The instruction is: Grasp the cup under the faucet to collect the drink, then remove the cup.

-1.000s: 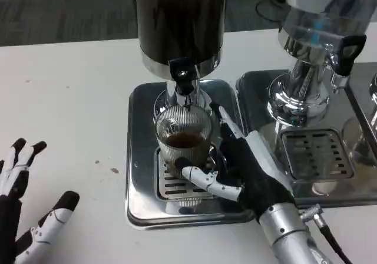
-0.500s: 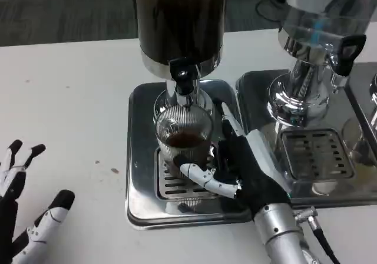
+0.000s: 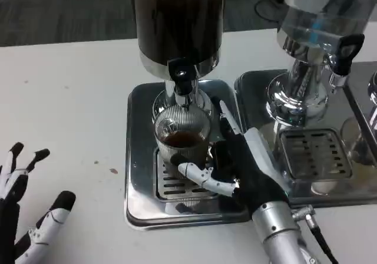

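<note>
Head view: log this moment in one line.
right hand: open around ribbed glass cup under black faucet | cup: some dark drink | left hand: open

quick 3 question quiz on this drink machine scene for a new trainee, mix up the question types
1. True or false: the right hand grips the cup under the faucet.
2. What is in the cup? A) nothing B) some dark drink C) ice
3. Fill in: the left hand hovers over the white ____, holding nothing.

Key: 1 false; 2 B; 3 table. The cup stands on the drip tray of the dark dispenser; a second dispenser stands to its right.
</note>
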Motion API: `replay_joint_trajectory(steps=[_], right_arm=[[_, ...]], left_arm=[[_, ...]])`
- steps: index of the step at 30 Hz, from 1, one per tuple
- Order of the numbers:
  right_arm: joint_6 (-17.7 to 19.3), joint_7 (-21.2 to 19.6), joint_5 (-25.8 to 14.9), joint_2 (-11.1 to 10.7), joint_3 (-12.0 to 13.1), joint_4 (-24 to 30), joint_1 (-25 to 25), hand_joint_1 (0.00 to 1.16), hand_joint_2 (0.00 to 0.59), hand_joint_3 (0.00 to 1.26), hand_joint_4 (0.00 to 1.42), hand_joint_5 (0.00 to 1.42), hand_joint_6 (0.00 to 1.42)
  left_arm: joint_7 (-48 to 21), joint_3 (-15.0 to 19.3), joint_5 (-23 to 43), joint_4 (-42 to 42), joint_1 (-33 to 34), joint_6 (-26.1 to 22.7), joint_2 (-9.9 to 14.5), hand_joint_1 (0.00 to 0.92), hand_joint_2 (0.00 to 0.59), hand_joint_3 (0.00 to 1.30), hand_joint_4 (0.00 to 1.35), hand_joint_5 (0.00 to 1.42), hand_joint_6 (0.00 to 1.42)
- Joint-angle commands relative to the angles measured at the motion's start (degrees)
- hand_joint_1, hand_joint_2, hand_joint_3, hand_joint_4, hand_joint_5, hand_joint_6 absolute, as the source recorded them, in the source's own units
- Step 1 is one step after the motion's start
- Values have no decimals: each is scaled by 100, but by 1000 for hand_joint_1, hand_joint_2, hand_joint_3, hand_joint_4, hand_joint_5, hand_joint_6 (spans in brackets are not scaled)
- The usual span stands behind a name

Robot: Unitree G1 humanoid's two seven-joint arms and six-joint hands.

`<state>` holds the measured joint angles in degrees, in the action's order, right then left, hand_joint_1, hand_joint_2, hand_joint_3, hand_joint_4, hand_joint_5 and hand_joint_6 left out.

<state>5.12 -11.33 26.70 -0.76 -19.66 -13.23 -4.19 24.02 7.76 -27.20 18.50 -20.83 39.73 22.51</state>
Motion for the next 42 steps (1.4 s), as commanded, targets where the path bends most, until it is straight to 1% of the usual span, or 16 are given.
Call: replay_joint_trajectory(steps=[1,3,7,10,13,16,18,21,26,30,35,39,42], right_arm=[[114,110,-42,35,-110,-109,-51,659,180,0,0,51,301],[83,44,58,33,-150,-115,-69,660,180,0,0,55,302],[-28,22,26,82,-100,-180,-113,662,179,0,0,59,304],[-162,-27,151,119,-175,-89,-76,664,178,0,0,70,307],[-174,-200,251,142,-200,-40,-52,669,174,0,10,89,309],[-219,-207,246,164,-194,-30,-82,675,170,0,25,98,312],[-257,-269,331,169,-227,-38,-105,676,170,0,33,108,314],[-234,-251,266,183,-184,-66,-93,677,170,0,44,119,316],[-176,-325,284,244,-217,-82,-132,678,169,0,86,164,351],[-178,-283,261,275,-221,-113,-163,695,166,0,94,183,399],[-229,-288,240,279,-174,-204,-202,696,164,0,100,186,406],[-119,-347,130,339,-120,-316,-209,701,165,0,113,207,423],[-88,-371,120,344,-135,-351,-247,721,162,0,139,242,451]], left_arm=[[-32,-3,56,-43,-79,-44,-33,0,185,217,5,173,0],[-28,5,57,-51,-96,-47,-41,0,187,218,5,173,0],[-36,28,80,-77,-113,-58,-46,0,190,224,16,184,0],[-46,45,98,-90,-110,-67,-38,0,190,228,17,186,0],[-61,42,122,-98,-111,-79,-42,0,191,232,28,197,0],[-77,26,152,-93,-105,-92,-58,0,191,240,38,203,0],[-87,12,166,-100,-99,-104,-63,0,191,241,39,205,0],[-95,-8,189,-115,-90,-134,-75,0,190,241,47,216,0],[-116,5,239,-113,-89,-154,-103,0,190,244,54,223,0],[-116,7,247,-113,-93,-156,-130,0,191,250,63,234,0],[-126,24,288,-102,-93,-158,-142,0,191,253,70,237,0],[-127,24,302,-92,-88,-152,-148,0,195,261,79,238,0],[-131,22,320,-93,-92,-162,-166,0,196,266,82,239,0]])
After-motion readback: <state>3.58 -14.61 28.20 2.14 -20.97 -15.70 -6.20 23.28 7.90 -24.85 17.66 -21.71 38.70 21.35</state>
